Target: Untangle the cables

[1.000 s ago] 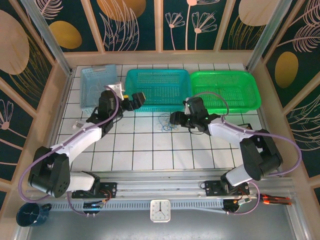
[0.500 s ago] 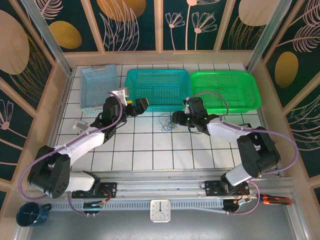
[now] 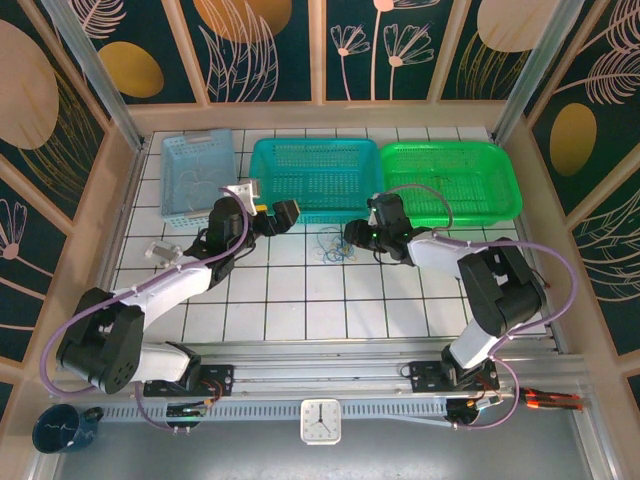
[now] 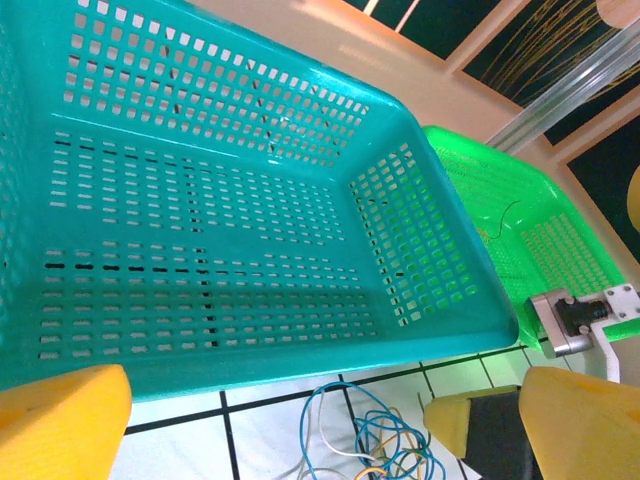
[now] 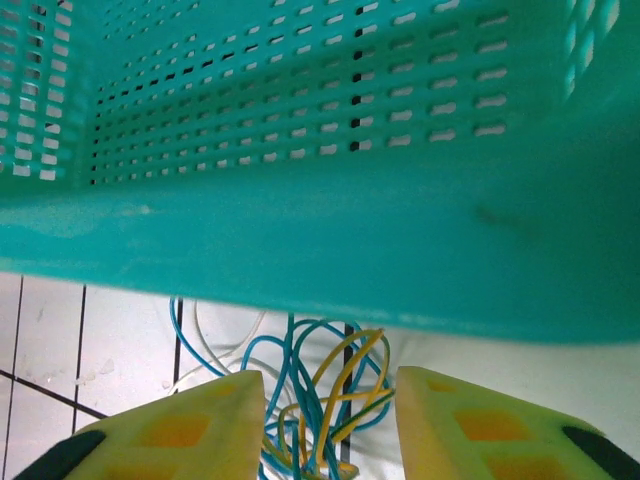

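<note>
Since a second ago the left gripper [image 3: 278, 213] has slid a little to the right along the near wall of the teal basket [image 3: 316, 217], and the right arm's elbow has drawn in toward the middle of the table [image 3: 300, 300]. The left gripper's yellow fingers [image 4: 62, 425] stand wide apart and hold nothing. From its wrist camera, white tile lies between them, with the cables [image 4: 368, 442] low in the gap, closer to the right-hand finger.

The right gripper [image 5: 330, 400] faces it from the other side. Its fingers are partly apart, narrower than they were a second ago. Blue and yellow strands run up through the gap, but neither finger pad visibly presses on them.

The cables are a small loose tangle of blue, whitish and yellowish loops. They lie on the tiles just in front of the teal basket's near wall, between the two grippers and nearer the right one.

Just beside the teal basket on the right sits a green basket [image 3: 450, 147], and a pale blue basket [image 3: 197, 139] stands on the left.
</note>
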`<state>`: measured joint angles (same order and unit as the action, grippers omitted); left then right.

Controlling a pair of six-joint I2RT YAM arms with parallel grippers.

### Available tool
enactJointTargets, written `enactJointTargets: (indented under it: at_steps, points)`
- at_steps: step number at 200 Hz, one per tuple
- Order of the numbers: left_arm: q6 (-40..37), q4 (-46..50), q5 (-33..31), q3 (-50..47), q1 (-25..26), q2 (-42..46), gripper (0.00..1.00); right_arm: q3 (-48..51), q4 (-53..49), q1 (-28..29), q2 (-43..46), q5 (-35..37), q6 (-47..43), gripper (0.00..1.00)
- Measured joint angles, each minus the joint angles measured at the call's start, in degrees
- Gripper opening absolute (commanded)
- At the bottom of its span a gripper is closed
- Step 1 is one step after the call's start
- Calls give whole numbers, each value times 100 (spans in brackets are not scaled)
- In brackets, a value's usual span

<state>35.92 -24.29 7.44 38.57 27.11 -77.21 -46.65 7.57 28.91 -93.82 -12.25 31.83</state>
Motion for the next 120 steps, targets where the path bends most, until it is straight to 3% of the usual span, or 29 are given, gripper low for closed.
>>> enactJointTargets:
  at_steps: [44, 120]
  points:
    - [-2, -2, 2, 0, 2, -15, 99, -2, 120, -9, -44, -127, 66, 0]
    - [-31, -118, 28, -72, 2, -15, 99, 4, 125, -9, 286, -306, 50, 0]
